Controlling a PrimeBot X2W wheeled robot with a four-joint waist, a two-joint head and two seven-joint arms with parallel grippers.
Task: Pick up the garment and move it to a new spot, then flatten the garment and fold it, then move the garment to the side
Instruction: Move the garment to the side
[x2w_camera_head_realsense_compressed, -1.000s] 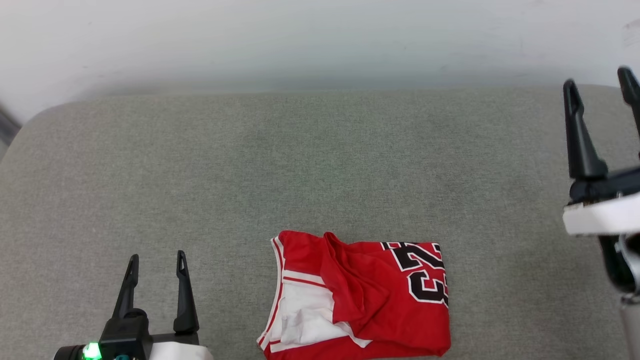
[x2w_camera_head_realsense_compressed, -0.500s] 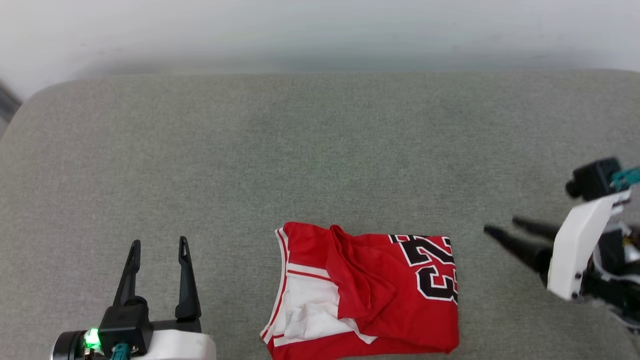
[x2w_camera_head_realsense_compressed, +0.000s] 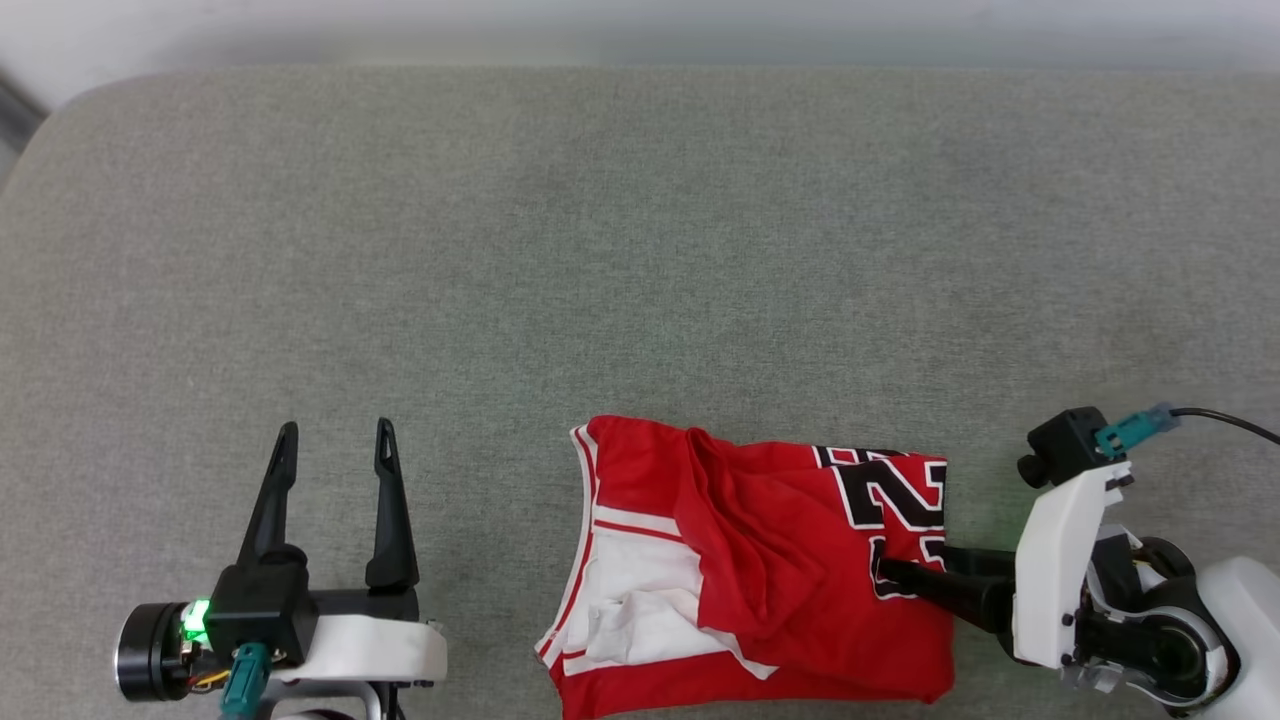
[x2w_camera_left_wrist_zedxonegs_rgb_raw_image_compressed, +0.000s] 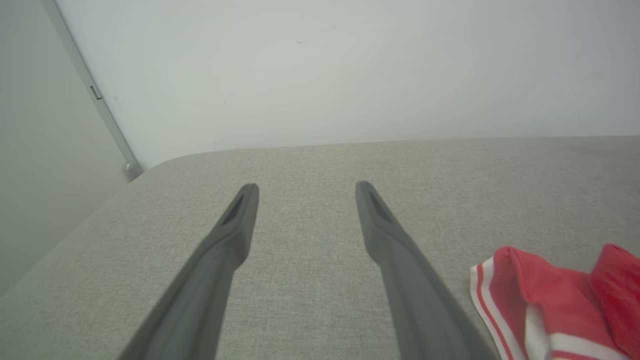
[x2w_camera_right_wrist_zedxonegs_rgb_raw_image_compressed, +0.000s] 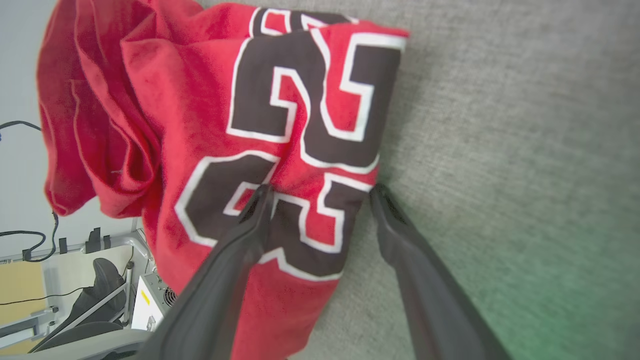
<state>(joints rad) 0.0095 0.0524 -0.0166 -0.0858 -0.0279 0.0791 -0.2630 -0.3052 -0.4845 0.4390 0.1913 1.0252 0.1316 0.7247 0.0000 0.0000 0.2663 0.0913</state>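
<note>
Garment (x2w_camera_head_realsense_compressed: 760, 560) lies rumpled by the worktop's (x2w_camera_head_realsense_compressed: 640, 250) near edge, so I reckon I'm on the pick-up-and-move step. My right gripper (x2w_camera_right_wrist_zedxonegs_rgb_raw_image_compressed: 320, 190) is apart, straddling its right edge; left gripper (x2w_camera_head_realsense_compressed: 335, 428) apart, clear of it. Next: clamp all layers, then slide.

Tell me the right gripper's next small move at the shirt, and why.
Probably close the right gripper on the shirt's edge. Its jaws stand open astride that edge by the number: one finger is over the fabric, the other beside it over the grey cushion. The shirt looks loosely bunched, so a pinch here would likely let it be carried to a new spot.
</note>
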